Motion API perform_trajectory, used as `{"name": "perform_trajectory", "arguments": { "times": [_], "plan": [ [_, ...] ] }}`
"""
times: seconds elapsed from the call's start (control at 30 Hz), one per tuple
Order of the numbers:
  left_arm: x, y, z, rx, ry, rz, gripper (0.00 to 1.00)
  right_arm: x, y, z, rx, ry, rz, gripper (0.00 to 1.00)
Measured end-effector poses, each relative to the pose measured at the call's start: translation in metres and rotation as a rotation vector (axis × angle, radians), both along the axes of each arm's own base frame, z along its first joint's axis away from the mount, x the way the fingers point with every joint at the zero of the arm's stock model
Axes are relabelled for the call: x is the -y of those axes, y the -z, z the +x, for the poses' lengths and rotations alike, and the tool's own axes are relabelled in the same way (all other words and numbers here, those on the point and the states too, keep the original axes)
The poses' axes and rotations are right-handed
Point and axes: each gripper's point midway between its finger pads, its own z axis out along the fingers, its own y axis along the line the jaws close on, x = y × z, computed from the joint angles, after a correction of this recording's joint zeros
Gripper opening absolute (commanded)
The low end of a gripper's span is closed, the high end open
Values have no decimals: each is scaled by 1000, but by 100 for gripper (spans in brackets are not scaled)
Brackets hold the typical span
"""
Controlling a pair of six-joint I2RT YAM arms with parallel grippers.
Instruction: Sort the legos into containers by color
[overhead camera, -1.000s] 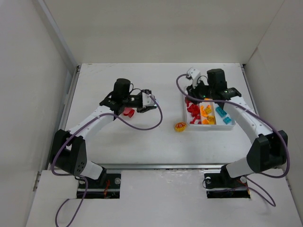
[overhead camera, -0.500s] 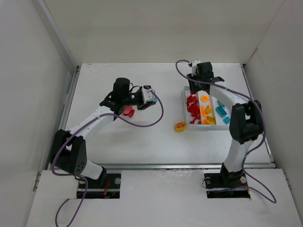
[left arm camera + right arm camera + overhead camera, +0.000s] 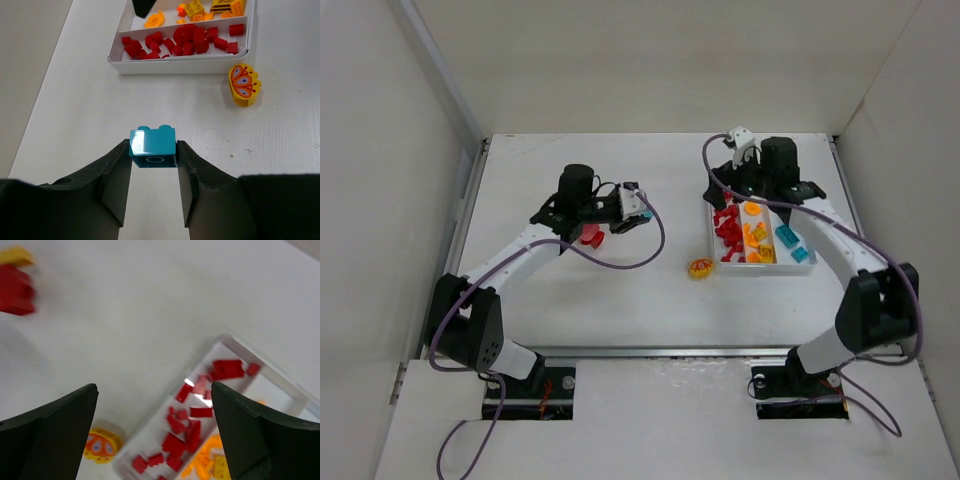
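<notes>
Left claw [image 3: 152, 156]: closed on one cyan-blue plastic brick [image 3: 152, 146], a finger pressed to each side, two studs showing along the brick's far edge; held over bare white bench [image 3: 620, 300], well apart from the tray; a loose red plastic piece [image 3: 590, 237] lies on the bench just beside this arm's wrist. Right claw [image 3: 154, 386]: fingers [image 3: 55, 435] spread wide, nothing between them; it hangs over the far end of the shallow white rectangular tray [image 3: 761, 265], which has three narrow compartments side by side. Compartment nearest the left arm: a heap of small red plastic bricks [image 3: 727, 228]; middle compartment: orange and yellow plastic bricks [image 3: 755, 238]; compartment farthest from the left arm: a few cyan-blue bricks [image 3: 790, 240]. Outside the tray, near its closest corner on the red side: one rounded yellow piece with an orange printed pattern [image 3: 700, 268], on the bench and not touching the tray wall. The right wrist view shows the loose red piece blurred at its upper left edge; whether the yellow above it is joined to it cannot be told.
</notes>
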Motion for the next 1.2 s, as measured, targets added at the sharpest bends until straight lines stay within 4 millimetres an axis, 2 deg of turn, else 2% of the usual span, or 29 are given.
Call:
{"name": "perform_trajectory", "arguments": {
  "times": [0.07, 0.13, 0.2, 0.27, 0.37, 0.5, 0.63, 0.77, 0.87, 0.9, 0.93, 1.0, 1.03, 1.1, 1.13, 1.17, 1.2],
  "plan": [
    [2, -1, -2, 17, 21, 2, 0, -21, -38, -21, 64, -105, 115, 100],
    [4, -4, -3, 51, 40, 1, 0, -41, -76, -33, 101, -166, 263, 100],
    [6, -12, -5, 118, 56, -5, 0, -58, -100, -40, 92, -214, 401, 100],
    [7, -22, -12, 200, 71, -16, 0, -75, -112, -45, 32, -247, 544, 100],
    [12, -43, -21, 330, 91, -42, 0, -98, -110, -51, -79, -286, 691, 100],
    [18, -67, -21, 452, 91, -74, 0, -133, -100, -69, -217, -374, 773, 100],
    [17, -74, -16, 494, 71, -78, 0, -161, -98, -93, -294, -491, 801, 97],
    [15, -74, -13, 502, 48, -73, 0, -173, -100, -108, -317, -565, 804, 90],
    [14, -72, -12, 502, 40, -69, 0, -173, -102, -110, -309, -584, 806, 70],
    [14, -73, -12, 506, 41, -72, 0, -173, -103, -109, -305, -583, 806, 60],
    [14, -75, -12, 511, 38, -74, 0, -172, -101, -107, -303, -580, 805, 42],
    [14, -80, -14, 525, 41, -84, 0, -169, -98, -102, -312, -559, 809, 31],
    [14, -80, -14, 525, 41, -83, 0, -169, -98, -102, -318, -561, 812, 17],
    [14, -80, -14, 525, 41, -83, 0, -169, -98, -102, -314, -563, 811, 1],
    [14, -80, -14, 525, 42, -83, 0, -169, -98, -102, -313, -564, 811, 0],
    [15, -80, -15, 524, 43, -84, 28, -169, -98, -102, -313, -564, 811, 0],
    [15, -80, -15, 524, 44, -84, 62, -169, -98, -102, -312, -565, 811, 0]
  ]
}}
